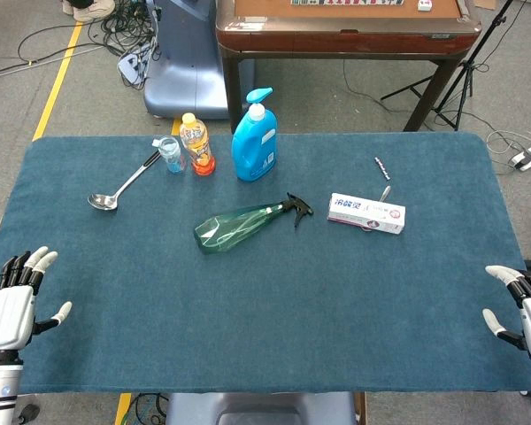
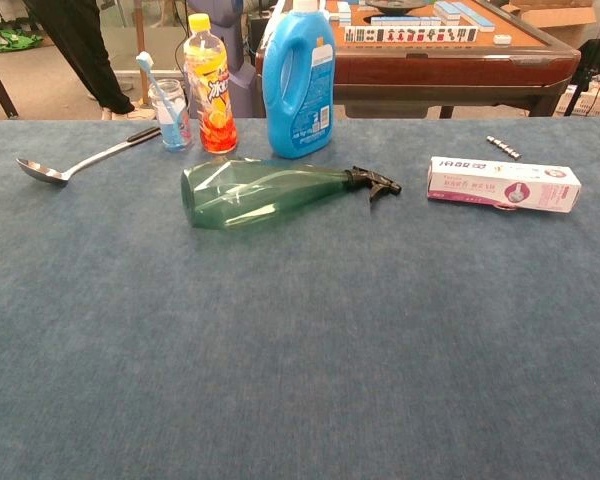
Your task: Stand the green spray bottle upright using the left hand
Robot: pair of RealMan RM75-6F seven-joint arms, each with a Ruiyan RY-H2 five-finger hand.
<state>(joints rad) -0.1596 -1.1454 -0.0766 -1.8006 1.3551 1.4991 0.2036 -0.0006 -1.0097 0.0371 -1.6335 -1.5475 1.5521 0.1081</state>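
The green spray bottle lies on its side near the middle of the blue table, its black trigger head pointing right and toward the back. The chest view shows the same green spray bottle flat on the cloth. My left hand hovers at the table's front left corner, fingers spread and holding nothing, far from the bottle. My right hand sits at the front right edge, also with fingers apart and empty. Neither hand shows in the chest view.
Behind the green bottle stand a blue detergent bottle, an orange drink bottle and a small glass cup. A metal ladle lies at the back left. A toothpaste box and a small pen lie to the right.
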